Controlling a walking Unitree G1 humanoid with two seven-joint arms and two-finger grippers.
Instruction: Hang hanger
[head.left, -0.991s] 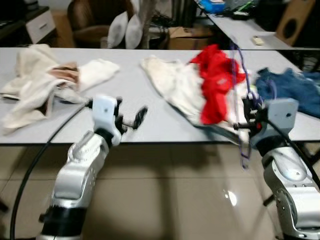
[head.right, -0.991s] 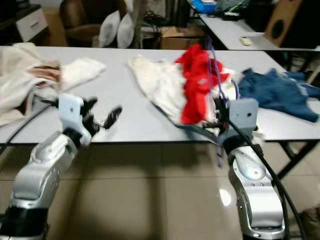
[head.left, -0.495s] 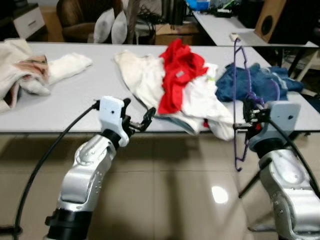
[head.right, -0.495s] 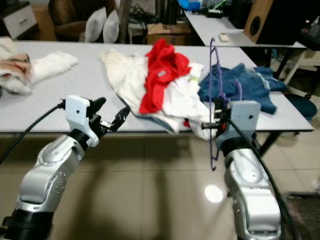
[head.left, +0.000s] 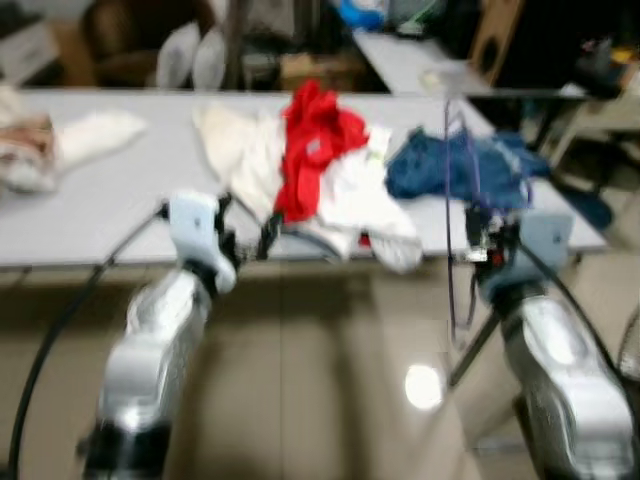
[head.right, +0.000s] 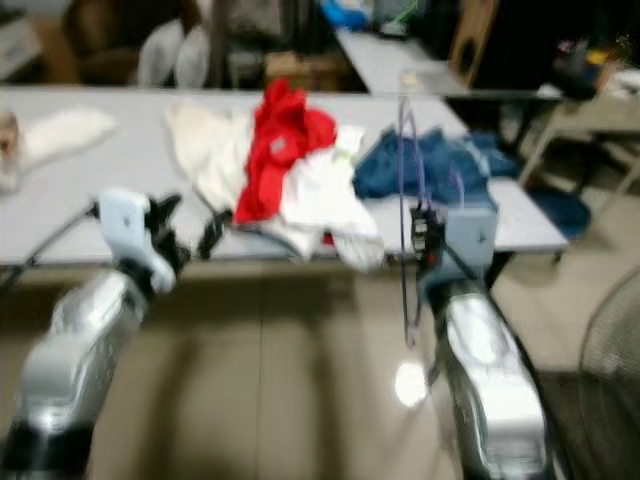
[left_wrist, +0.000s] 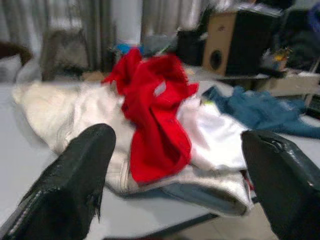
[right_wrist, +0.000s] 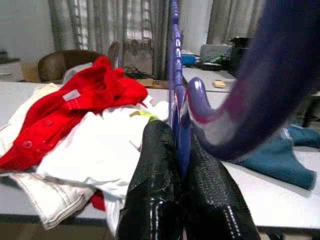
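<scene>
Before the robot, across the upper half of the eye views, runs a long grey worktop (head.left: 90, 225) strewn with clothing. At about 3 o'clock in the blurred left eye view, the right gripper (head.left: 480, 235) is raised in front of the worktop's near edge, its two black fingers (right_wrist: 155, 190) pressed together on a purple hanger (head.left: 455, 210). This hanger stands roughly upright in the grip, its top rising above the gripper toward 12 o'clock and its lower part hanging below the worktop edge toward 6 o'clock. From the right wrist view, the purple bar runs straight up between the fingers, with a curved part of the hanger looming close to the camera.

At about 9 o'clock from the hanger, the left gripper (head.left: 250, 235) is held near the worktop edge, its fingers (left_wrist: 75, 175) spread wide apart and holding nothing. Beyond them lies a red garment (left_wrist: 150, 115) draped over a white garment (left_wrist: 210, 135), with a cream garment (left_wrist: 65, 110) beside it and a blue denim piece (left_wrist: 260, 110) toward 3 o'clock. A pale cloth (head.left: 85, 135) lies well apart at 10 o'clock.
</scene>
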